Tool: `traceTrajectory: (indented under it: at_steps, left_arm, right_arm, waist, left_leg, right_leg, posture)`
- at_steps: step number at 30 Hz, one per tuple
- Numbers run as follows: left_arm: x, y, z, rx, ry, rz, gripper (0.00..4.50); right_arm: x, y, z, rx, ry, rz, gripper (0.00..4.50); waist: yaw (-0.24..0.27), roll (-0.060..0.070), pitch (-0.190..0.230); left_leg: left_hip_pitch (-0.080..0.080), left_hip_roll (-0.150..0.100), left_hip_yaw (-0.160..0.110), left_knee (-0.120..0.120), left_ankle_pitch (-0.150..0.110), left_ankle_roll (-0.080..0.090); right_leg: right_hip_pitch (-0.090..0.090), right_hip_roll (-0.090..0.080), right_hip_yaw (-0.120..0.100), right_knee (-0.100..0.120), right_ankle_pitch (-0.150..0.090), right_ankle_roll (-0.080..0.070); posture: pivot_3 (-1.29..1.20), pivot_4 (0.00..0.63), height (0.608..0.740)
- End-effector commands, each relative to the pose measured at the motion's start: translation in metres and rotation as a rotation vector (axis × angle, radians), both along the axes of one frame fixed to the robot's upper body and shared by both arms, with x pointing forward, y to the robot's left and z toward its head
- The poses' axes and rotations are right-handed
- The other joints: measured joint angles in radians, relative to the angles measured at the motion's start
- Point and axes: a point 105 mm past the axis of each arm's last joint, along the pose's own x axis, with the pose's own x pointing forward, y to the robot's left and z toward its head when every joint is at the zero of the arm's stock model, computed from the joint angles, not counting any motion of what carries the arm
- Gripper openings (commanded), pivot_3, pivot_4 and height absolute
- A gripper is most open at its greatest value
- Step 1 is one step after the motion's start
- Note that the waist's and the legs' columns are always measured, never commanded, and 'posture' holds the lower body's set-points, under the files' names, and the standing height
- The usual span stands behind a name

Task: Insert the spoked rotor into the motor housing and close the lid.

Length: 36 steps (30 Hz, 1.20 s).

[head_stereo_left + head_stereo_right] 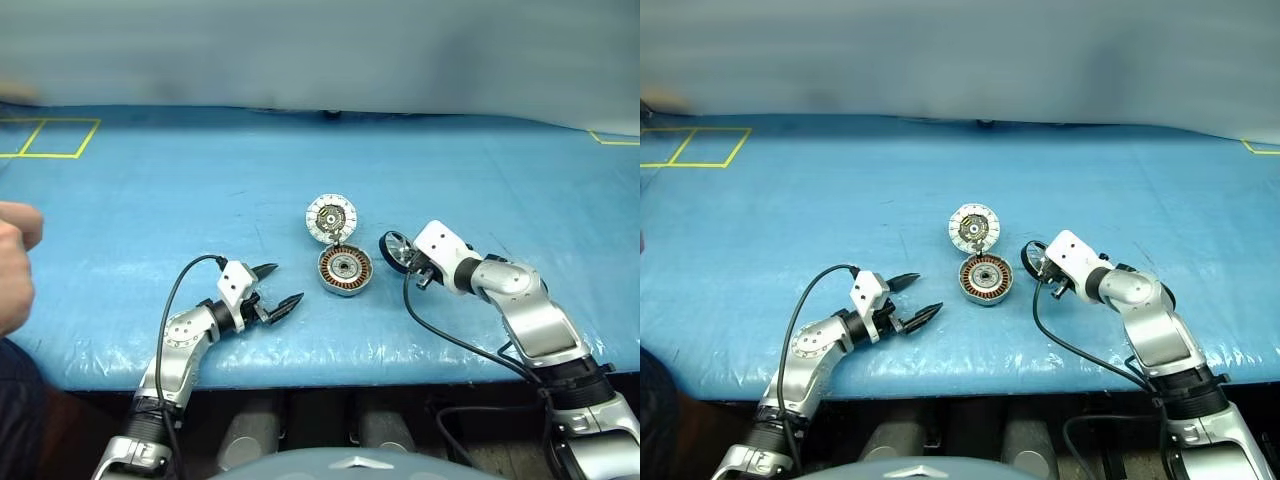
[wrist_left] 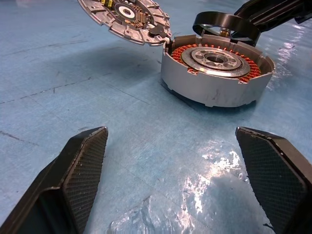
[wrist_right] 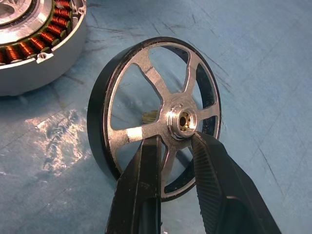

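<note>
The spoked rotor (image 3: 156, 117) stands on edge right of centre in the head view, just beside the motor housing (image 1: 345, 270), pinched at one spoke below its hub by the right gripper (image 3: 175, 146), whose fingers stand narrow around the metal. The housing sits mid-frame on the blue table cover (image 1: 150, 200), copper windings showing, its lid (image 1: 331, 218) swung open just above it. Lower left, the left gripper (image 1: 277, 290) is spread wide, holding nothing. No readable writing.
</note>
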Motion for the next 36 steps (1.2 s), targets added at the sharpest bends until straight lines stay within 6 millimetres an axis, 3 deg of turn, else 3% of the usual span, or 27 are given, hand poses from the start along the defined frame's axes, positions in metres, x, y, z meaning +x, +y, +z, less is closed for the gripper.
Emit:
traceTrajectory:
  at_steps: [1, 3, 17, 36]
  left_arm:
    - [0.001, -0.003, 0.007, -0.012, -0.037, -0.005, 4.5]
    - [0.001, -0.003, 0.007, -0.012, -0.037, -0.005, 4.5]
    - [0.0, -0.003, 0.005, -0.009, -0.031, -0.001, 4.5]
    - [0.0, -0.001, 0.004, 0.004, -0.027, 0.0, 4.5]
  right_arm:
    - [0.001, 0.003, 0.008, -0.006, -0.036, 0.012, 1.56]
    - [0.002, 0.004, 0.012, 0.004, -0.048, 0.01, 2.16]
    - [0.004, -0.005, 0.044, -0.046, -0.115, 0.035, 2.16]
    - [0.006, 0.011, 0.02, 0.045, -0.053, 0.001, 2.16]
  waist:
    - [0.0, 0.0, 0.0]
    - [0.0, 0.0, 0.0]
    - [0.0, 0.0, 0.0]
    - [0.0, 0.0, 0.0]
  left_leg:
    - [0.0, 0.0, 0.0, 0.0, 0.0, 0.0]
    - [0.0, 0.0, 0.0, 0.0, 0.0, 0.0]
    - [0.0, 0.0, 0.0, 0.0, 0.0, 0.0]
    - [0.0, 0.0, 0.0, 0.0, 0.0, 0.0]
  right_leg:
    - [0.0, 0.0, 0.0, 0.0, 0.0, 0.0]
    - [0.0, 0.0, 0.0, 0.0, 0.0, 0.0]
    - [0.0, 0.0, 0.0, 0.0, 0.0, 0.0]
    - [0.0, 0.0, 0.0, 0.0, 0.0, 0.0]
  posture:
    - [0.0, 0.15, 0.74]
    - [0.0, 0.15, 0.74]
    - [0.0, 0.15, 0.74]
    - [0.0, 0.15, 0.74]
